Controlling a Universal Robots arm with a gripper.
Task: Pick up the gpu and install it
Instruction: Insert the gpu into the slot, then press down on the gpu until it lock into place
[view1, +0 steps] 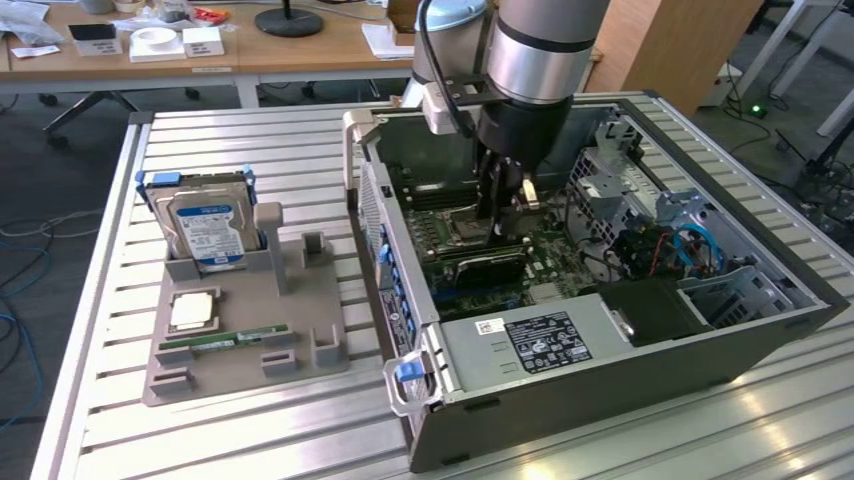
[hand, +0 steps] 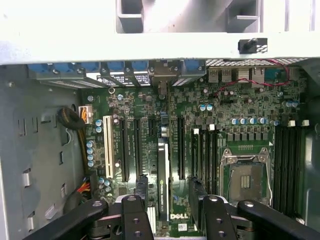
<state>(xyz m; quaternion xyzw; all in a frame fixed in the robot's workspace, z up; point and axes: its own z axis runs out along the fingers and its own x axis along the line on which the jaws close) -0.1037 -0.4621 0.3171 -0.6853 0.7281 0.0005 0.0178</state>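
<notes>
The gpu (view1: 483, 266) stands on edge in a slot of the motherboard (view1: 561, 270) inside the open computer case. In the wrist view the gpu (hand: 163, 187) appears edge-on as a thin dark card with a small label, running between the black expansion slots. My gripper (view1: 507, 222) hangs straight above the card inside the case. Its two black fingers (hand: 132, 220) stand on either side of the card with a gap at each side, so my gripper (hand: 171, 220) is open and holds nothing.
The case walls (view1: 747, 330) and the drive cage (view1: 627, 190) hem in the arm. A CPU socket (hand: 245, 175) lies beside the slots. On the exterior view's left, a grey holder (view1: 307, 330) carries a hard drive (view1: 207, 225), a CPU (view1: 196, 310) and a RAM stick (view1: 224, 342).
</notes>
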